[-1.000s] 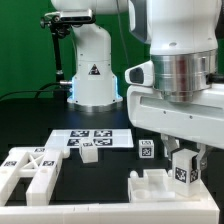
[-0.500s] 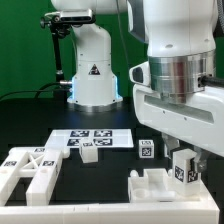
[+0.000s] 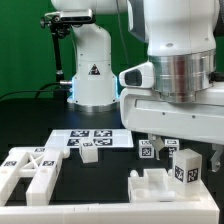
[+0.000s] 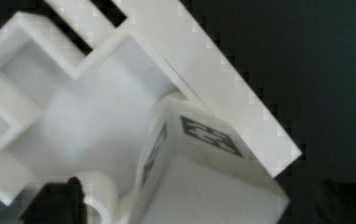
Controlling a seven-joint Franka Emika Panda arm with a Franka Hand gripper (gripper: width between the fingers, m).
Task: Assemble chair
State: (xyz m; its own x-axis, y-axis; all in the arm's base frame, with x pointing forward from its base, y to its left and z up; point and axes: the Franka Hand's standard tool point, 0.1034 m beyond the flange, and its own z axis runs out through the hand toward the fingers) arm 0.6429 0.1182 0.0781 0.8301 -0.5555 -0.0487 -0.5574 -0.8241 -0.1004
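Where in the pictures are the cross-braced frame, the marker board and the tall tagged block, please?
cross-braced frame [image 3: 35, 163], exterior view, on its crossed bars.
marker board [image 3: 97, 137], exterior view, on its printed top face.
tall tagged block [image 3: 185, 168], exterior view, on its tagged front face.

Low exterior, close wrist, shared block [image 3: 186, 168]

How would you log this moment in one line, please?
step: chair assembly | gripper: open around block | block: upright on slotted panel

I see a black table [image 3: 105, 180]. On it lie the marker board [image 3: 100, 135], a cross frame [image 3: 28, 170], a small block [image 3: 146, 151] and a slotted panel [image 3: 155, 188].
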